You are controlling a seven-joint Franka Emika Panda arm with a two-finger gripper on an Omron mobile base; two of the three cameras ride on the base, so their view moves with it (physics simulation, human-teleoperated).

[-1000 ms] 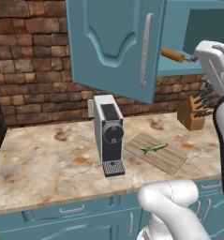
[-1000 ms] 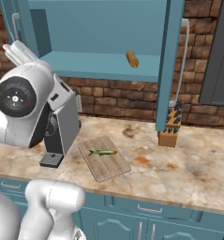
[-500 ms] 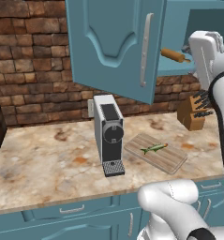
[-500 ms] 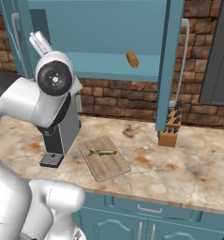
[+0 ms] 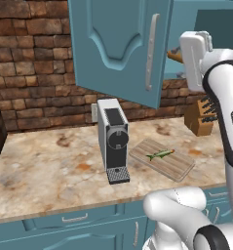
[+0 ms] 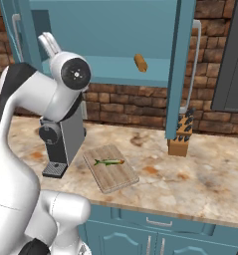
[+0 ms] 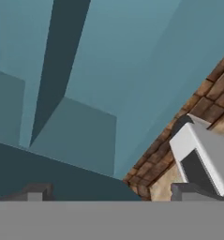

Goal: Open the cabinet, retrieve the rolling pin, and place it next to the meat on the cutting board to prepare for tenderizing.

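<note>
pointing up into the cabinet (image 7: 99,70), the gripper (image 7: 108,191) has its two finger tips (image 7: 36,191) spread wide with nothing between them. the cabinet doors hang open. the rolling pin (image 6: 140,63) lies on the teal shelf (image 6: 110,74) inside. below, the coffee machine (image 5: 113,139) stands on the counter (image 5: 49,171) beside the cutting board (image 5: 162,160). the meat (image 5: 160,154) lies on the board. a knife block (image 6: 179,142) stands near the brick wall (image 5: 30,63).

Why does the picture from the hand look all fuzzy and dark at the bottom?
Hand view: soft and blocky, with a dark shaded band low inside the cabinet. Left base view: sharper, the meat crisp on the cutting board. Right base view: evenly lit, no glare.
</note>
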